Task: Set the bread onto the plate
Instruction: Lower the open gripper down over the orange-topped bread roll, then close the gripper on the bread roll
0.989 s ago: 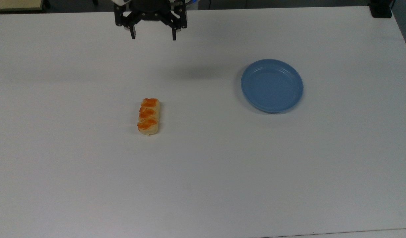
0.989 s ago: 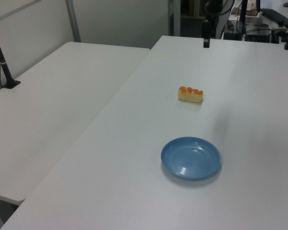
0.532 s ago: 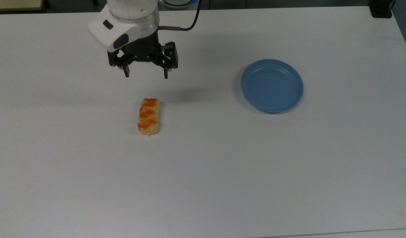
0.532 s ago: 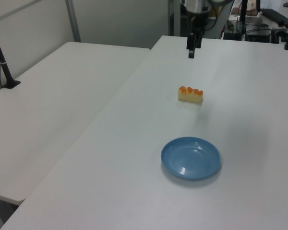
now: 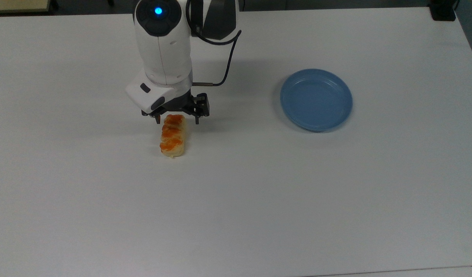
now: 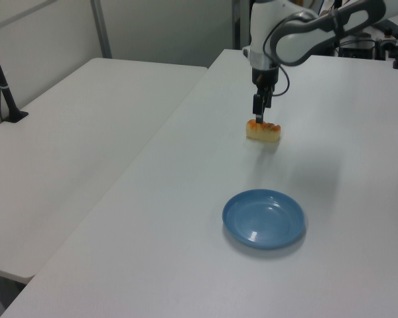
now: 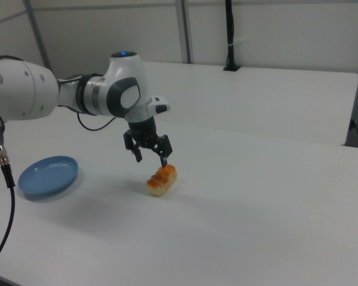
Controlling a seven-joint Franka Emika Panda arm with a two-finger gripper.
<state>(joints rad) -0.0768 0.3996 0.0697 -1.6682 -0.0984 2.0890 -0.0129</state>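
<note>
The gripper hangs spread wide above the far end of the bread, holding nothing. In the top view its two black fingers stand on either side of that end, with the gap between them broader than the loaf. In the right view the gripper sits just above the bread, one fingertip close to the orange glaze; whether it touches cannot be told. In the left view the gripper points straight down at the bread. The loaf lies flat on the white table. The blue plate rests empty, well apart, toward the top view's right.
</note>
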